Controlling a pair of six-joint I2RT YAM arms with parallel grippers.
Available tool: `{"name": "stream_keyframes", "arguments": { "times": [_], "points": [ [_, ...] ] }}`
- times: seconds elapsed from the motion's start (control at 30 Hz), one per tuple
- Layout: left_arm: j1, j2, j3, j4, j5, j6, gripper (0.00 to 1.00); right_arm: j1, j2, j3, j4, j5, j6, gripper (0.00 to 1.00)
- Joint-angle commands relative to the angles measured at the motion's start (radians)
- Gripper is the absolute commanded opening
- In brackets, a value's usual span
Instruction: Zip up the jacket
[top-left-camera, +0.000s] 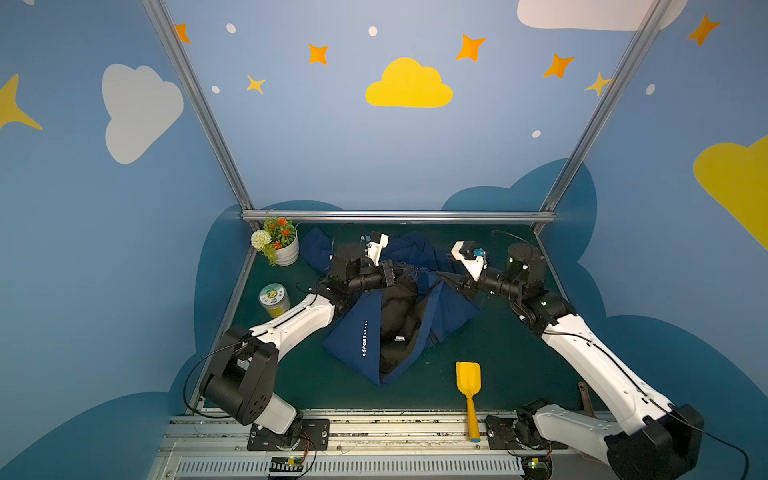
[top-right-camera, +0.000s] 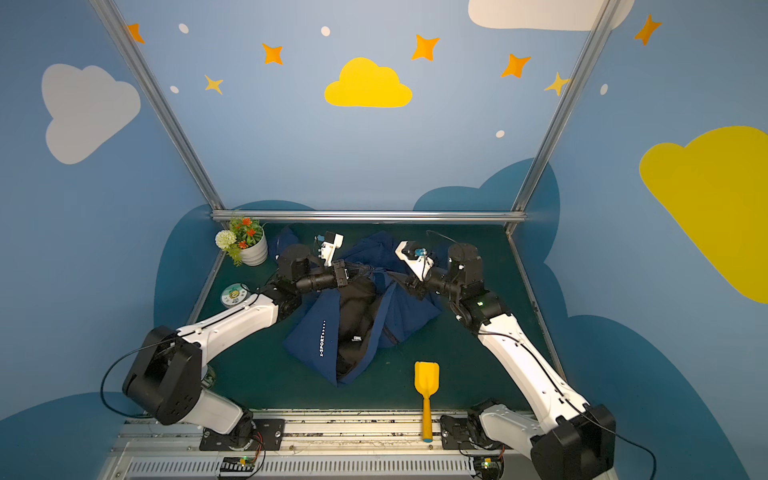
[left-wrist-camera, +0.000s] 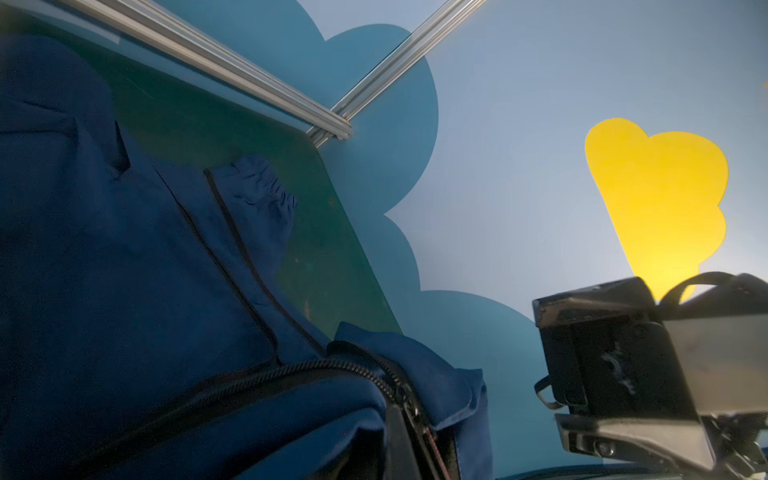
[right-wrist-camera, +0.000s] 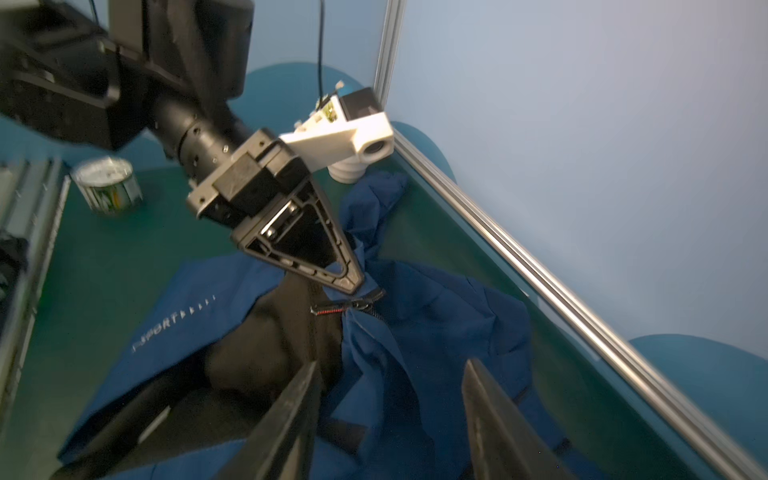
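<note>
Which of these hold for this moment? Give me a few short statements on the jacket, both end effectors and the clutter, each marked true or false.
1. The jacket is fully zipped. False: its front lies open, with the black lining showing.
2. The left end effector is shut on the jacket close to the zipper slider. True.
3. The right end effector grips the yellow scoop. False: it is open over the jacket, and the scoop lies apart near the front edge.
4. A flower pot stands in the far-left corner of the green table top. True.
</note>
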Motion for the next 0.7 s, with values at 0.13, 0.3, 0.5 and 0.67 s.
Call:
{"name": "stream_keyframes", "arguments": {
  "times": [0.13, 0.3, 0.5, 0.67],
  "points": [
    [0.004, -0.064, 0.009, -0.048, 0.016, 0.006, 0.03, 0.183, -0.04, 0.057, -0.248, 0.27, -0.253, 0.54],
    [0.0, -0.075, 0.011, -0.057, 0.01, 0.006, 0.03, 0.277, 0.006, 0.07, -0.227, 0.388, -0.304, 0.52],
    [-0.003, -0.085, 0.007, -0.06, -0.001, 0.005, 0.03, 0.302, 0.045, 0.086, -0.154, 0.405, -0.311, 0.47],
    [-0.006, -0.089, 0.004, -0.059, -0.001, 0.006, 0.03, 0.303, 0.085, 0.104, -0.134, 0.401, -0.311, 0.32]
  ]
}}
